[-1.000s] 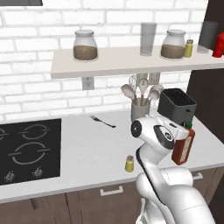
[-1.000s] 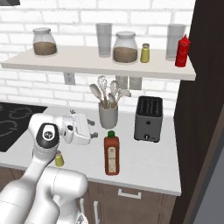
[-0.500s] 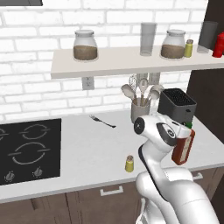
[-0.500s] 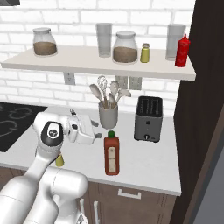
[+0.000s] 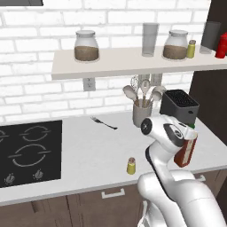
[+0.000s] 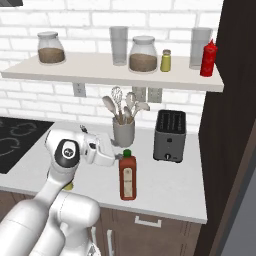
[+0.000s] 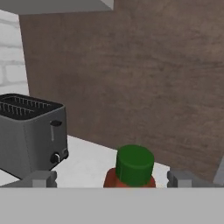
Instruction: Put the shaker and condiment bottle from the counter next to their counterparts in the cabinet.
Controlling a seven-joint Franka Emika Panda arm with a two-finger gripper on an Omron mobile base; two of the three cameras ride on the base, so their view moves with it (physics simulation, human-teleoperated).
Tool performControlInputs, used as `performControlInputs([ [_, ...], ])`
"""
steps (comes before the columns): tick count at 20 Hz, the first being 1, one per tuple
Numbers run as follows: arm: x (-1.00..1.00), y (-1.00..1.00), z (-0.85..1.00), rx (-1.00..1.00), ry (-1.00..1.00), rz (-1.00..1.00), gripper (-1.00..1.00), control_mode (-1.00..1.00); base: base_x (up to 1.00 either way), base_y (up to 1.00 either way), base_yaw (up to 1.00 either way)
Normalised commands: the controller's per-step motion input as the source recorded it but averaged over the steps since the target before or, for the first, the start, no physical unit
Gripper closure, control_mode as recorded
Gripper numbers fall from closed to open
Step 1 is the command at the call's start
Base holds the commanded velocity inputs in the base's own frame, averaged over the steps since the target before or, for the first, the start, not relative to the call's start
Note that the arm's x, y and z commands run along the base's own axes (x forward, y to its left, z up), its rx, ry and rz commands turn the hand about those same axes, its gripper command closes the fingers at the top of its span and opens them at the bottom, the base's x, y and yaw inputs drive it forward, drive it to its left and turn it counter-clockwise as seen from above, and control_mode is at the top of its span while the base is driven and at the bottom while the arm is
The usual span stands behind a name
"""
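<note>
Flat-sided green-capped condiment bottle [image 7: 131, 168] (glossy), boxy grey toaster [image 7: 30, 131]

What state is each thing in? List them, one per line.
Gripper: open, level with the bottle's cap, holding nothing.
Condiment bottle: upright on the counter, capped.
Shaker: upright on the counter.
Twin shaker: upright on the shelf.
Red bottle: upright on the shelf.
</note>
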Motion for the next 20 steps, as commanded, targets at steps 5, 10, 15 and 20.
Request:
performControlInputs([
  [5,0.13,-0.1,-0.25,0.0,0.0,0.0,-1.0,-1.0,0.0,0.0,0.0],
  [10,0.25,0.0,-0.32,0.0,0.0,0.0,-1.0,-1.0,0.0,0.0,0.0],
  [15,0.22,-0.13,-0.32,0.0,0.0,0.0,-1.0,-1.0,0.0,0.0,0.0],
  [20,0.04,-0.38,-0.18,0.0,0.0,0.0,-1.0,-1.0,0.0,0.0,0.0],
])
